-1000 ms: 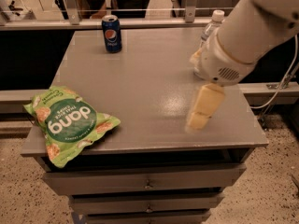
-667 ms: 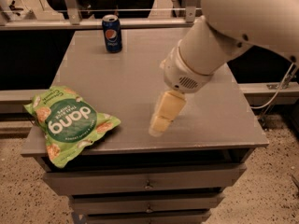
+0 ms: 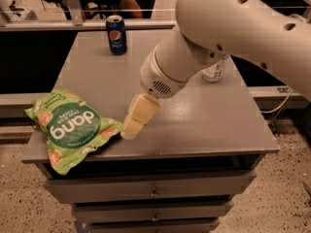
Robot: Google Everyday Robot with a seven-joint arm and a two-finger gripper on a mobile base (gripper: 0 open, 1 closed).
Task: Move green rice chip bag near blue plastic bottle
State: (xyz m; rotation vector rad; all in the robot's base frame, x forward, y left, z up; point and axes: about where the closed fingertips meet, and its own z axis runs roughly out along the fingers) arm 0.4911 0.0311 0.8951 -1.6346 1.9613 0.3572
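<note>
- Camera view: we see a grey desk (image 3: 204, 120) with drawers (image 3: 153, 191) below its top, and the robot's white arm (image 3: 233, 28) reaching over it from the upper right.
- We find the green rice chip bag (image 3: 73, 127) lying flat on the desk's front left corner, its lower left part hanging past the edge, the "dang" circle facing up.
- We see the gripper (image 3: 129, 130) pointing down and to the left, its tip low over the desk just beside the bag's right edge; we cannot tell whether it touches the bag.
- We cannot tell how far the gripper is open, since it shows as one cream block; we see nothing held in it.
- We spot the blue plastic bottle (image 3: 216, 69) near the desk's right side, mostly hidden behind the arm, with only its lower part and label showing.
- We note the bag and the bottle are well apart, with the arm between them.
- We see a blue Pepsi can (image 3: 116, 34) upright at the desk's back edge, left of centre.
</note>
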